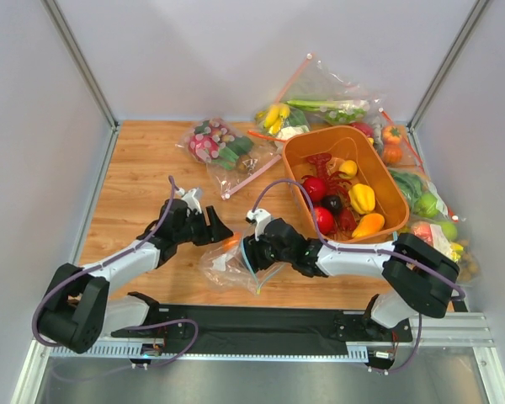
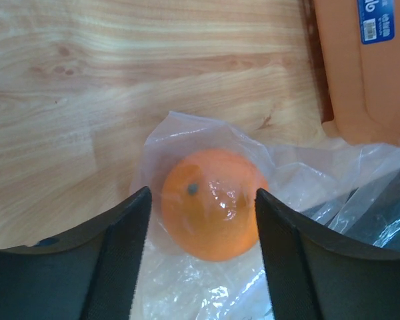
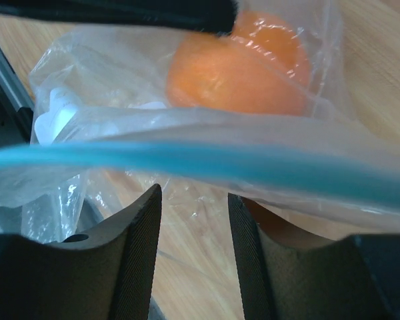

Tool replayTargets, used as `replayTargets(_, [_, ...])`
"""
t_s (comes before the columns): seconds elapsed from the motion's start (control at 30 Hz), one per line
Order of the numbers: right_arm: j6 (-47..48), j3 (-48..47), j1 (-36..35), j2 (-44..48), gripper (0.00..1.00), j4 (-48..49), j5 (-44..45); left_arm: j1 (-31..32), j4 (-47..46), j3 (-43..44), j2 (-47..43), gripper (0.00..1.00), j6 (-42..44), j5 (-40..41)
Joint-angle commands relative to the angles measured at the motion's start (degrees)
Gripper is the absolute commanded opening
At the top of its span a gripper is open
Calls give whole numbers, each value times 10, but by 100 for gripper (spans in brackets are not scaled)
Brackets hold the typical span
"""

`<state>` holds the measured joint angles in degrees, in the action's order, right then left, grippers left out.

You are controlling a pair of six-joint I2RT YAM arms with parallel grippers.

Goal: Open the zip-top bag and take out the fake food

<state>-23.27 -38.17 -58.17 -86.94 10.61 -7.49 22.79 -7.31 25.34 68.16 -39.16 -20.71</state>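
The zip-top bag (image 1: 227, 263) lies crumpled on the wood between my two grippers. One piece of the fake food, an orange fruit (image 2: 212, 203), sits inside it against the clear film. My left gripper (image 2: 201, 195) is open, with a finger on each side of that fruit and a small gap to each. My right gripper (image 3: 191, 197) is open just below the bag's teal-blue zip strip (image 3: 187, 163), with only film and wood showing between its fingers. The right wrist view shows the orange fruit (image 3: 243, 70) behind the plastic. Other fake food (image 1: 345, 202) lies in the orange bin (image 1: 320, 135).
The orange bin's wall (image 2: 367, 80) stands close to the right of the bag. Other clear bags of toy produce lie at the back (image 1: 220, 145) (image 1: 324, 108) and along the right side (image 1: 427, 206). A black rail (image 1: 261, 324) runs along the near edge.
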Motion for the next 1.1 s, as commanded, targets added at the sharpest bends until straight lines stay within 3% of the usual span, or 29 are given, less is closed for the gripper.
replayTargets(0.0, [-22,8,12,9,47,37,29,0,-56,-13,17,69,-14,-28])
replayTargets(0.03, [-23,8,14,9,48,37,40,0,-61,-14,21,58,-16,-36])
replayTargets(0.13, [-23,6,16,11,51,42,53,0,-79,-17,38,38,-23,-49])
replayTargets(0.23, [-24,6,16,14,57,50,64,0,-84,-17,47,22,-24,-57])
replayTargets(0.43, [-16,15,18,31,74,71,73,-1,-73,-23,44,3,-16,-63])
replayTargets(0.53, [-6,14,21,18,81,89,47,0,-73,-32,41,0,-17,-64])
replayTargets(1.07, [13,-27,19,-75,85,110,-16,0,-72,-50,22,0,-31,-64])
